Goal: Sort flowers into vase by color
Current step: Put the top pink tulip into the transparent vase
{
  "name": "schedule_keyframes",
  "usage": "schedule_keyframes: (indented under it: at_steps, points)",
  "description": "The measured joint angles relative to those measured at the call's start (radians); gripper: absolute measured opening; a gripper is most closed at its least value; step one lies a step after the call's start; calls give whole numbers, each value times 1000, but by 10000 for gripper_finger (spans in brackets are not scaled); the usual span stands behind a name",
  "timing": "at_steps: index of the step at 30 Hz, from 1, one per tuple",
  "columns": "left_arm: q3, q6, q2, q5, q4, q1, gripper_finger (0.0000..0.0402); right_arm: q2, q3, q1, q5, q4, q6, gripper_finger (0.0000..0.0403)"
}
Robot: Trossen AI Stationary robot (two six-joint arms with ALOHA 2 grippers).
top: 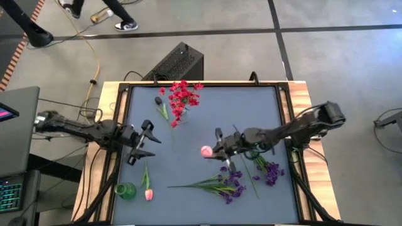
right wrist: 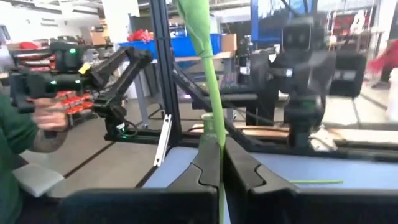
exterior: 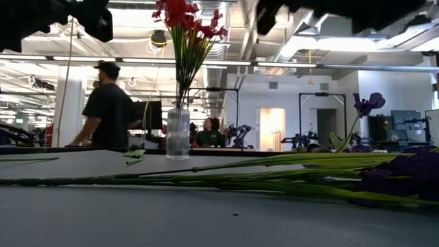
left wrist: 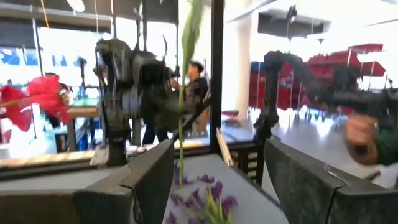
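My right gripper [top: 220,150] is over the table's middle, shut on a pink tulip whose bud [top: 206,150] shows beside it. My left gripper [top: 141,143] hovers open over the table's left part and touches nothing. A clear glass vase [exterior: 178,134] at the far side holds the red flowers [top: 183,97]. A green vase [top: 125,190] stands near the near-left corner, with another pink tulip [top: 148,194] beside it; whether that one is in the vase, I cannot tell. Two purple bunches [top: 227,185] [top: 270,172] lie flat on the table near the right. My right gripper [right wrist: 221,168] pinches the tulip's thin green stem [right wrist: 214,124] between its two fingers. The fingers lie level, pointing toward the table's left, across the stem. The stem stands about upright and runs up out of the wrist picture; its lower part runs on down below the fingers.
Long green stems [exterior: 206,180] of the purple flowers stretch across the near part of the table. A black box [top: 179,63] sits beyond the far edge. A person's hand in a green sleeve [right wrist: 43,121] shows off the table. The blue mat [top: 239,107] has bare room between the vases.
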Motion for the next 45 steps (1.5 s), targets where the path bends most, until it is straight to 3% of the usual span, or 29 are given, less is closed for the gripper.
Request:
schedule_keyframes:
  at_steps: [7,12,17,23,40,45]
  points:
    - [-15,21,246,-207,228,-192,237,216,121,7,0,63,20,29]
    - [-14,16,412,-329,342,-252,237,326,243,5,-1,57,19,30]
    - [-7,-28,555,-341,493,-267,237,403,345,6,-3,48,-4,29]
    - [81,-6,702,-340,529,-293,237,485,446,6,-3,36,-5,30]
    - [169,82,735,-370,511,-297,235,487,458,4,24,-12,0,31]
    - [169,91,735,-370,508,-297,194,487,458,4,24,-18,1,31]
